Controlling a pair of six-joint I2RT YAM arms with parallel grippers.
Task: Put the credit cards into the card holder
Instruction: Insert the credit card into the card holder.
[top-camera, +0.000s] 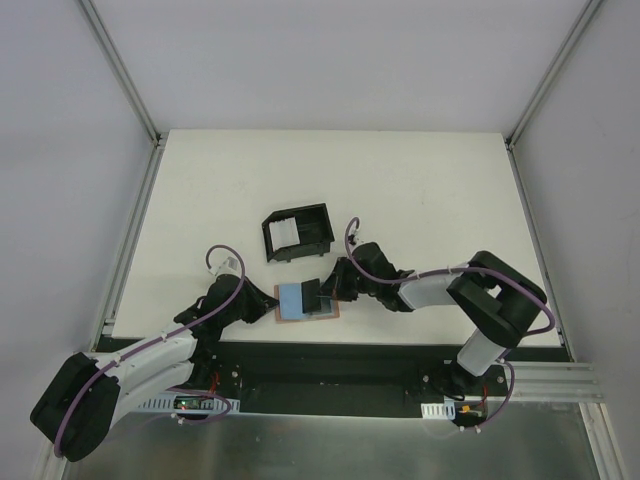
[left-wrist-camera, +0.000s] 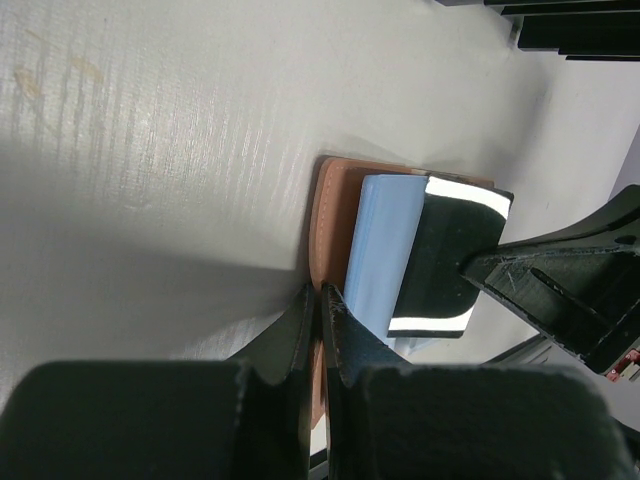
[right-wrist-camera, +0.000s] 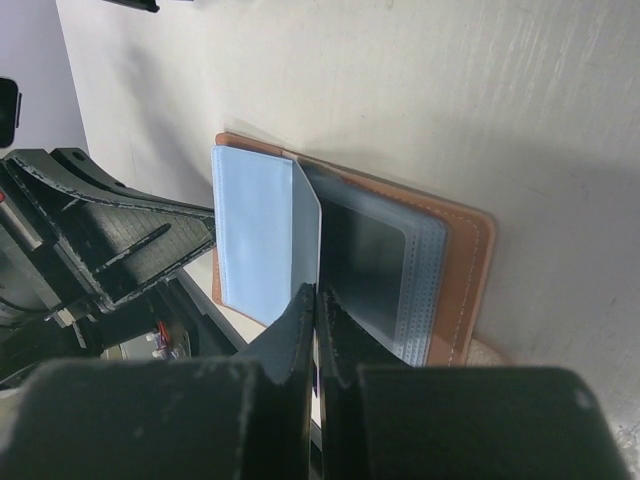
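The card holder (top-camera: 322, 314) is a tan leather wallet lying open near the table's front edge. A light blue lining covers its left half and also shows in the left wrist view (left-wrist-camera: 380, 245) and the right wrist view (right-wrist-camera: 255, 240). Clear inner pockets (right-wrist-camera: 385, 275) cover the right half. My left gripper (top-camera: 264, 306) is shut on the wallet's left edge (left-wrist-camera: 330, 215). My right gripper (top-camera: 328, 291) is shut on a thin inner pocket leaf, held on edge over the wallet's middle. That leaf looks dark with white bands in the left wrist view (left-wrist-camera: 450, 255).
A black open-sided plastic box (top-camera: 297, 232) with pale cards inside (top-camera: 285, 237) stands just behind the wallet. Both arms meet over the wallet, and the right gripper's fingers (left-wrist-camera: 540, 280) are close to my left gripper. The table's front edge (top-camera: 400, 343) is just below.
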